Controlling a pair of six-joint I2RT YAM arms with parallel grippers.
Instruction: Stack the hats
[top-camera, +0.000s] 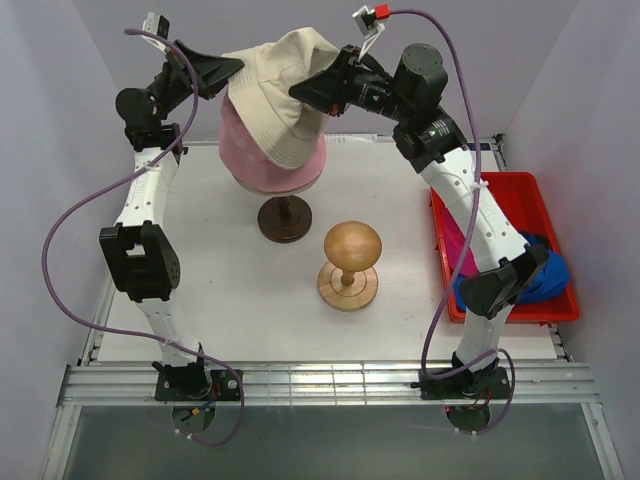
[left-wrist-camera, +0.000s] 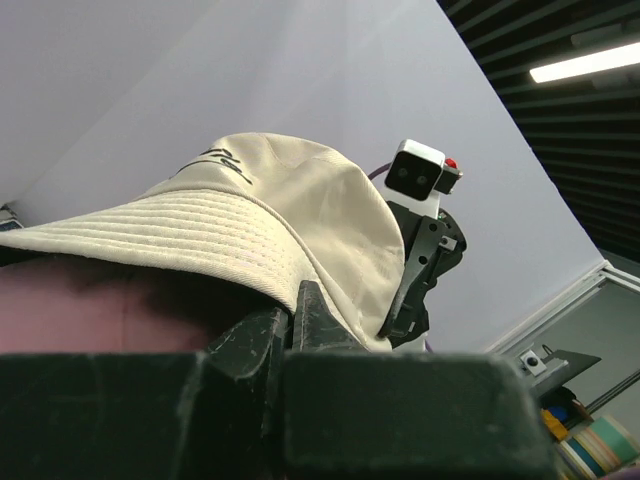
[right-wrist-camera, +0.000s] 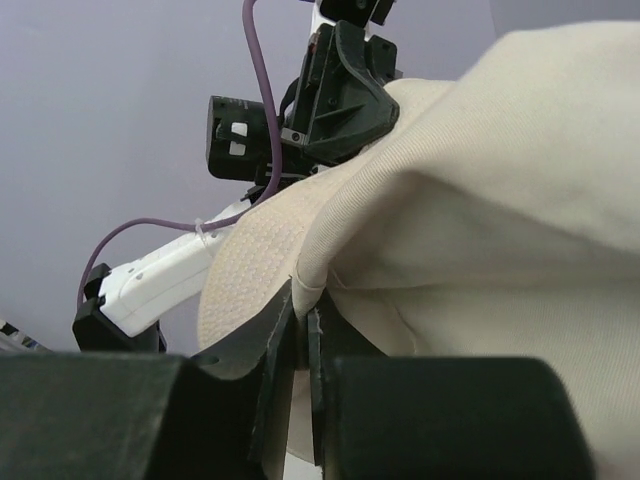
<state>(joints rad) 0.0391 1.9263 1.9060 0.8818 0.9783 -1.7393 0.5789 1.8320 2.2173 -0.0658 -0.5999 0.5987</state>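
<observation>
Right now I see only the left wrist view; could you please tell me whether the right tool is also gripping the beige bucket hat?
Observer: Yes. In the right wrist view the right tool is shut on a fold of the beige bucket hat.
Operator: Thank you. Where are the two caps?
Observer: The magenta cap and the blue cap lie in the red bin on the right side of the table.
Operator: Is anything standing near the beige bucket hat?
Observer: A wooden head form with no hat on it stands on the table in front of it, toward the near edge.
</observation>
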